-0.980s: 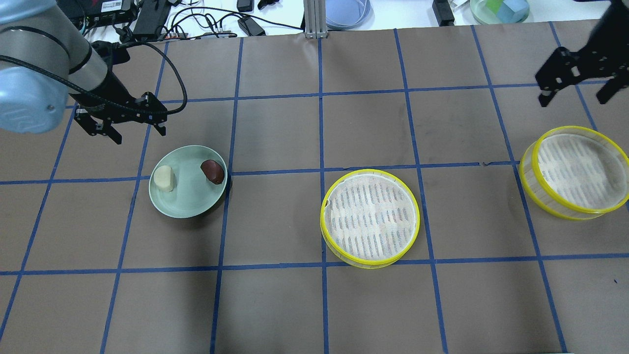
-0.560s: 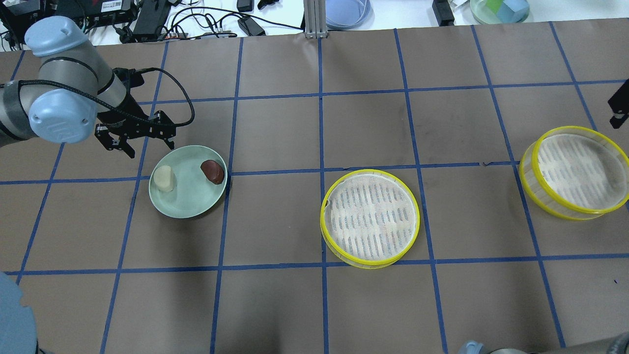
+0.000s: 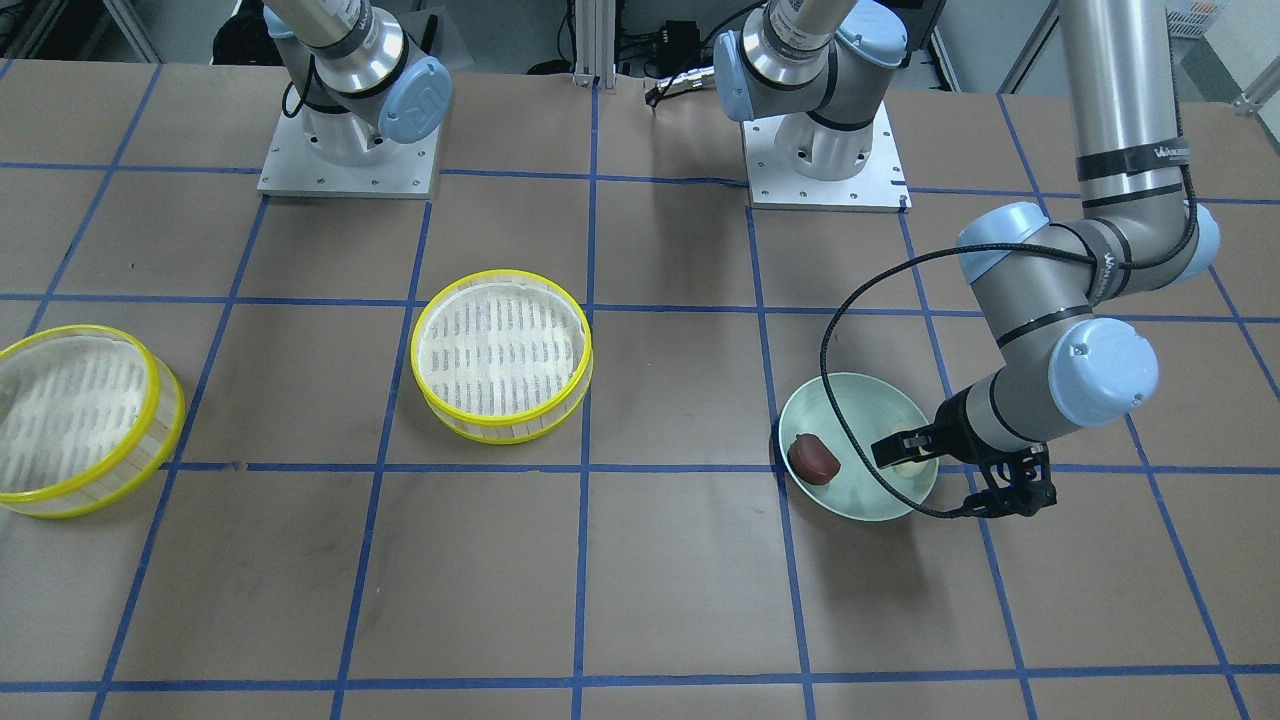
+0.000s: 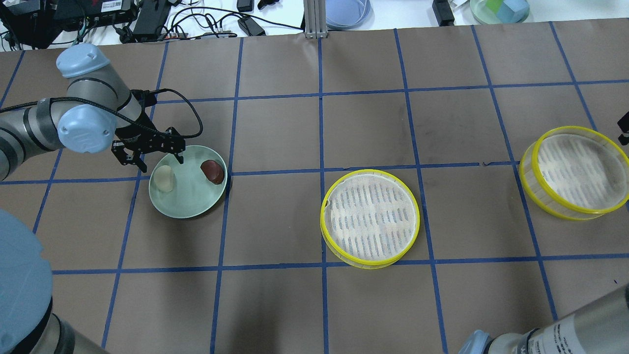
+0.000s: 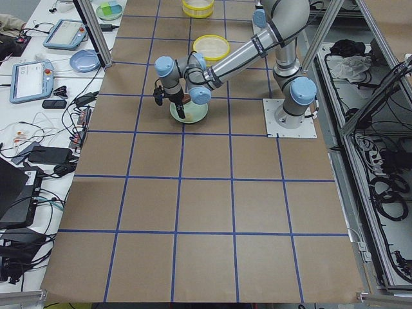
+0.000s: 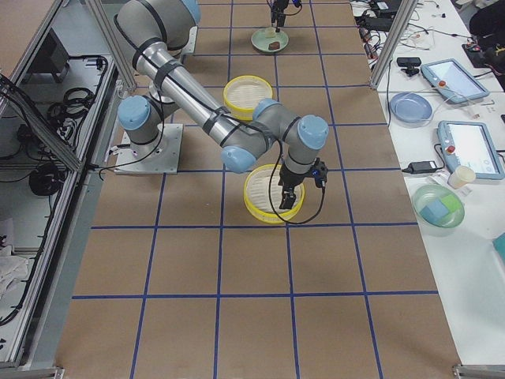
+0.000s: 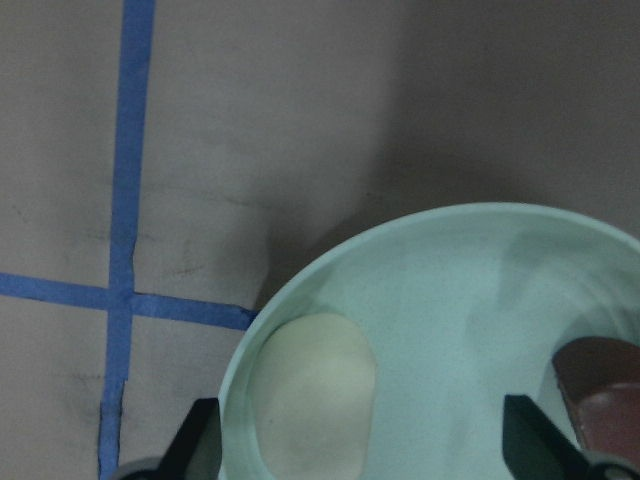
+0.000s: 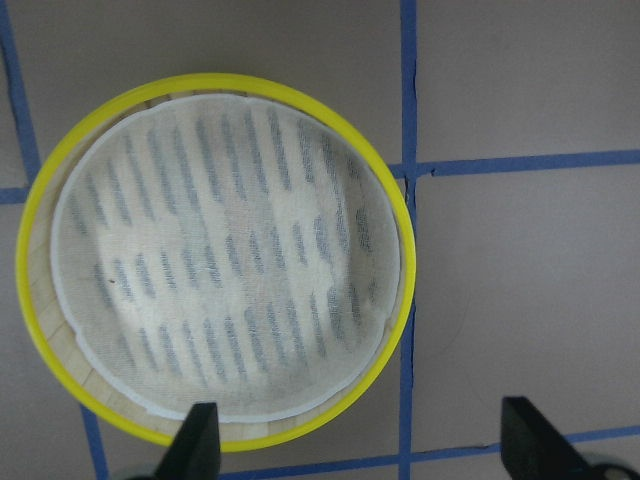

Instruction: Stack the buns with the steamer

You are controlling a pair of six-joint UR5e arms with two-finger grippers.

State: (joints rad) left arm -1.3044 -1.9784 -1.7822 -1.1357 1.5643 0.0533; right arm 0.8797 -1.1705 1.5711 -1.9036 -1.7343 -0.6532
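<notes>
A pale green plate [image 4: 189, 204] holds a cream-white bun [image 4: 164, 178] and a dark reddish-brown bun [image 4: 213, 171]. My left gripper [image 4: 156, 161] is open and hangs over the plate's far left rim, just beyond the cream bun. In the left wrist view the cream bun [image 7: 315, 395] lies between the open fingertips [image 7: 200, 440], and the brown bun [image 7: 600, 375] lies by the right one. Two yellow-rimmed steamer trays stand on the mat, one in the middle [image 4: 369, 217] and one at the right [image 4: 575, 172]. My right gripper [image 8: 362, 450] is open over the right tray [image 8: 215, 260].
Blue tape lines grid the brown mat. Beyond its far edge are cables, a blue plate [image 4: 346, 10], a bowl with blocks [image 4: 499, 10] and a metal post [image 4: 312, 19]. The two arm bases [image 3: 345, 150] stand at the robot's side.
My left gripper has moved towards the plate and lowered over its rim, still open. My right gripper has left the overhead view at the right edge.
</notes>
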